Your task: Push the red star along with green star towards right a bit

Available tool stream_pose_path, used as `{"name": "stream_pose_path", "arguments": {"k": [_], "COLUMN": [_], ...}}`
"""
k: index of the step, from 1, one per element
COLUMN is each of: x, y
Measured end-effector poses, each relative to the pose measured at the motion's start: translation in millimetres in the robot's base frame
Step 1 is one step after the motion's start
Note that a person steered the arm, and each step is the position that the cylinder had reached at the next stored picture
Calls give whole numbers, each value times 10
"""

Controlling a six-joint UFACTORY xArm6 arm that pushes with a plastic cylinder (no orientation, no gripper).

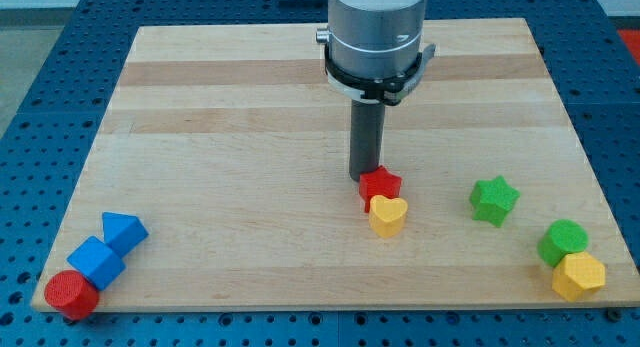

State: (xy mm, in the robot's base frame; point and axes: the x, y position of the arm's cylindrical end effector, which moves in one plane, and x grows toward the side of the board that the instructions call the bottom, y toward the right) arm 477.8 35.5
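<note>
The red star (pixel 380 184) lies near the middle of the wooden board, touching a yellow heart (pixel 388 215) just below it. The green star (pixel 494 200) lies well to the view's right of the red star, apart from it. My tip (pixel 363 177) stands at the red star's upper left edge, touching or nearly touching it.
A green cylinder (pixel 564 242) and a yellow hexagon (pixel 579 276) sit together at the bottom right. A blue triangle (pixel 123 231), a blue cube (pixel 95 262) and a red cylinder (pixel 71 294) cluster at the bottom left corner. The board's edge (pixel 300 309) runs along the bottom.
</note>
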Motion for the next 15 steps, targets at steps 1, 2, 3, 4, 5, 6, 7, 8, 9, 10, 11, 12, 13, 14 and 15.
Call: {"name": "stream_pose_path", "arguments": {"k": [1, 2, 3, 4, 5, 6, 7, 8, 9, 10, 11, 12, 13, 14, 15], "x": [5, 10, 74, 127, -18, -314, -426, -216, 165, 217, 86, 70, 41, -286, -226], "y": [72, 187, 471, 778, 715, 330, -103, -247, -226, -154, 188, 613, 803, 735, 305]}}
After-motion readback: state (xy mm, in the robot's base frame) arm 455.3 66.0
